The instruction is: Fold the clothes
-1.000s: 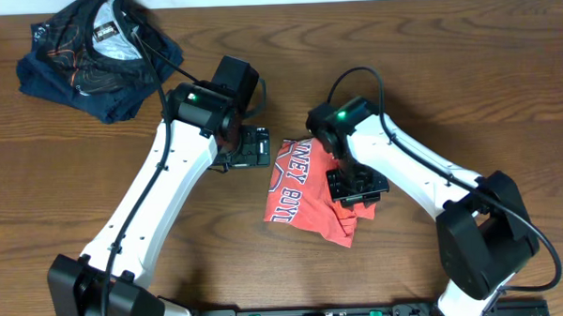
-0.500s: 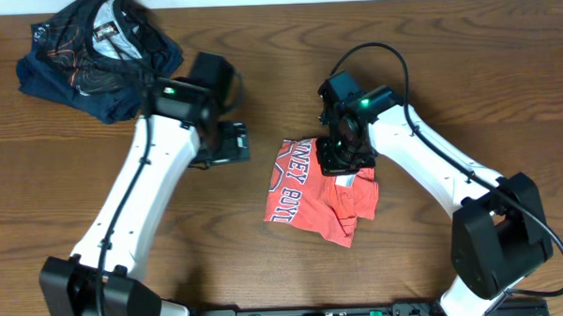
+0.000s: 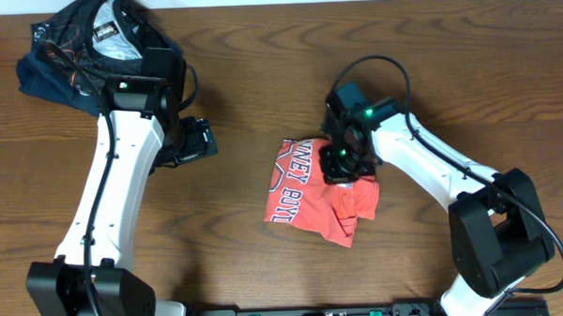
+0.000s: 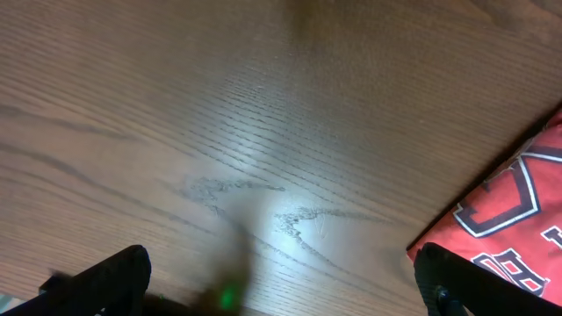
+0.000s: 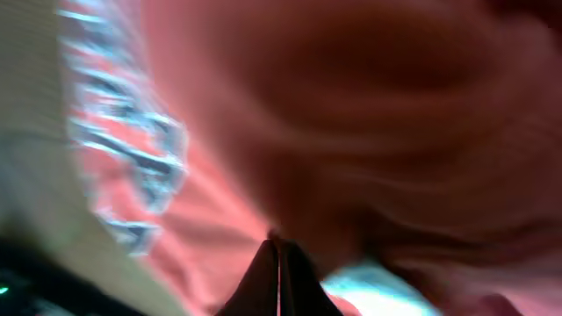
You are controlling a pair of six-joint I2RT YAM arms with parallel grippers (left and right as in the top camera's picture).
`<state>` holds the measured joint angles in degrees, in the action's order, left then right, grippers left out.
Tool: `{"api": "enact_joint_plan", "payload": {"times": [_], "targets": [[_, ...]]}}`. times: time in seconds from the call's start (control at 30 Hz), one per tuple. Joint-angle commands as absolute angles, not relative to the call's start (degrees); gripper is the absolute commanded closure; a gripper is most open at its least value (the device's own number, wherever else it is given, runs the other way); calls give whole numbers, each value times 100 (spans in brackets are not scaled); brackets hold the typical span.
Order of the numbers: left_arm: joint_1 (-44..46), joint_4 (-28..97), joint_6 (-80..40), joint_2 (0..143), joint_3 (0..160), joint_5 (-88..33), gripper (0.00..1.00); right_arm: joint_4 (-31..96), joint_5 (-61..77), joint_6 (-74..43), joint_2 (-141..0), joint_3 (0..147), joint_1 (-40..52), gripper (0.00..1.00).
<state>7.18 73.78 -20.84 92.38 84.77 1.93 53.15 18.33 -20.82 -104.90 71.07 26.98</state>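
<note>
A red shirt with white-edged dark lettering [image 3: 306, 190] lies crumpled at the table's middle. My right gripper [image 3: 343, 161] is down at the shirt's upper right part. In the right wrist view its fingers [image 5: 277, 263] are closed together, with blurred red cloth [image 5: 351, 114] bunched right at their tips. My left gripper [image 3: 192, 142] is open and empty over bare wood, left of the shirt. In the left wrist view its fingertips [image 4: 281, 290] are spread wide, and the shirt's edge [image 4: 509, 219] shows at the right.
A pile of dark blue clothes with a grey garment on top [image 3: 90, 52] lies at the back left corner. The wooden table [image 3: 229, 263] stretches across the view. The arm bases stand at the front edge.
My left arm has swung left, away from the shirt. My right gripper has moved from the shirt's lower right to its upper right part.
</note>
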Motion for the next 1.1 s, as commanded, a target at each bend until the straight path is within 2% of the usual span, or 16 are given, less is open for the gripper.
{"api": "enact_joint_plan", "payload": {"times": [0.0,0.33,0.5,0.6,0.7,0.73,1.07], "targets": [[703,7435,-2126,9251,8447,279,3,5527,864,-2265,-10453,7028,2449,97],[705,7382,-2108,9251,8412,204,3,6512,-78,-2270,-10451,7730,2018,91],[709,7008,-2108,9251,8071,172,3,7135,95,-2353,-10422,8499,1946,95],[709,6702,-2108,9251,7701,84,3,6781,1070,-2069,-10357,8670,1992,94],[709,6333,-2110,9253,7279,-104,3,6143,2073,-1616,-10377,8580,2093,81],[709,6272,-2110,9253,7196,-104,3,6051,2112,-1619,-10385,8541,2112,80],[707,6198,-1957,9253,6973,-102,3,5240,2036,-1730,-10654,7502,2093,81]]}}
